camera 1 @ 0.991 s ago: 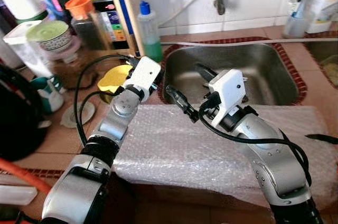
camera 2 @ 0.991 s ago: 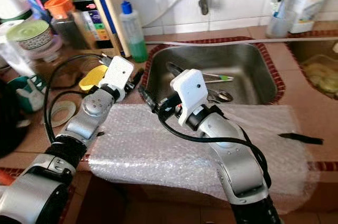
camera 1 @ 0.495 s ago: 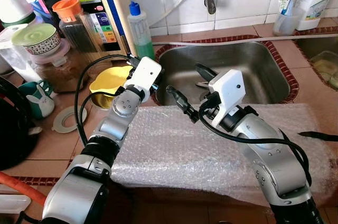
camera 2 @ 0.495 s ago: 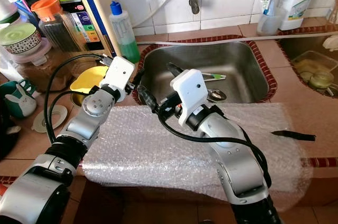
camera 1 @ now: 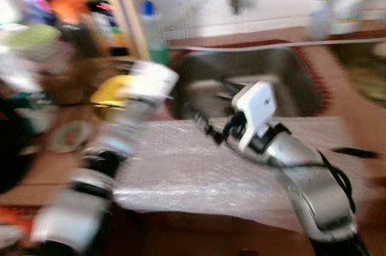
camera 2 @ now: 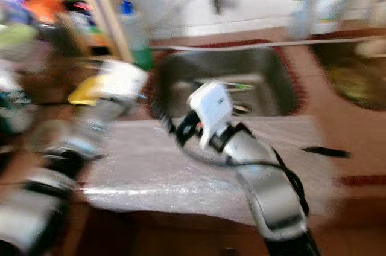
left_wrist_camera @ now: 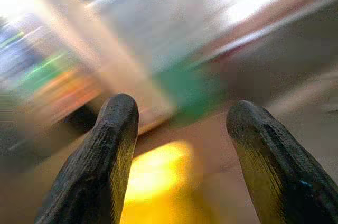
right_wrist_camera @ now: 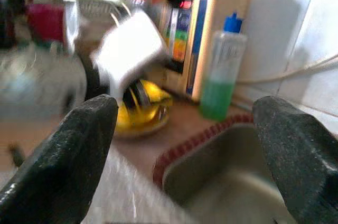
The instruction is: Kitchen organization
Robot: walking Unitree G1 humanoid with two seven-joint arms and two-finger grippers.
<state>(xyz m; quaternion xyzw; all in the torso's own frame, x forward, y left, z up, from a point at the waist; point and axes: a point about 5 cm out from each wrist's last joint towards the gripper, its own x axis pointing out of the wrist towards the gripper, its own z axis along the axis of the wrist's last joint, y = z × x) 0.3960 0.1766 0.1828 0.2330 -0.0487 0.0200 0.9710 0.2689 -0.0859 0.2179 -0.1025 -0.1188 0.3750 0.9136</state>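
Note:
The pictures are blurred by motion. My left gripper is open and empty, held over the counter's edge with a yellow bowl just ahead of it and a green soap bottle beyond. In the left eye view that bowl lies left of the steel sink. My right gripper is open too, nothing between its fingers, hovering over the sink's near left corner. A sheet of bubble wrap covers the counter under both arms.
Utensils lie in the sink. Jars, a box-shaped appliance and cups crowd the counter's back left. A dark knife-like thing rests at the right end of the wrap. A tap and bottles stand along the tiled wall.
The whole picture has turned blurry and shifted a little, so the camera is moving. My left arm is smeared with motion near the yellow bowl. The right arm holds about the same place.

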